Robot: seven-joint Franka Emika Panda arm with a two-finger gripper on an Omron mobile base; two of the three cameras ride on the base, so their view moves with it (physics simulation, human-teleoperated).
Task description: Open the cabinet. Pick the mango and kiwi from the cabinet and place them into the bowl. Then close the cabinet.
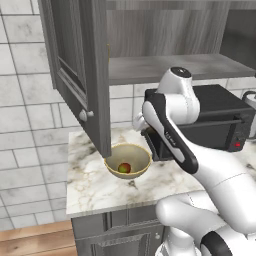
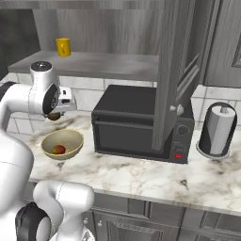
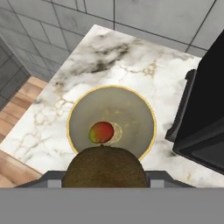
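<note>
Kiwi clamped in gripper above bowl w/ mango inside.

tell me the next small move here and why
Probably lower a little and release. The gripper holds the kiwi above the bowl, where the mango already lies, and the cabinet door stands open for closing afterwards.
</note>
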